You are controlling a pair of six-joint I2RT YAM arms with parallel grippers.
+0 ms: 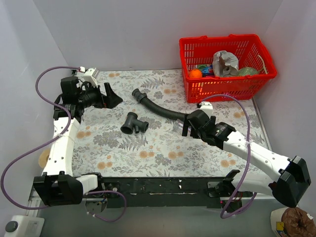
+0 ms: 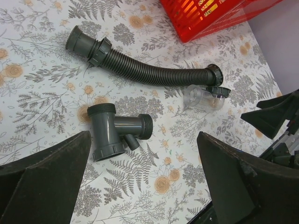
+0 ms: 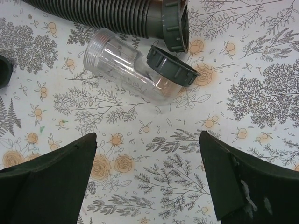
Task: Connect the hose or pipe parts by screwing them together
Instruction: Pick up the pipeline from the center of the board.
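Left tool (image 1: 111, 97) and right tool (image 1: 183, 127) both gape wide, empty. T-fitting (image 2: 105, 135) sits on the counter (image 1: 163, 153) just ahead of left tool. Hose (image 2: 149, 72) runs diagonally, far-left to near-right, its near collar just ahead of right tool. Left arm looks best placed for the fitting.

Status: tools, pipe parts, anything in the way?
Left tool, right tool open, empty. Ribbed hose and T-fitting apart, unjoined. Clear threaded tube with nut lies beside hose's end.
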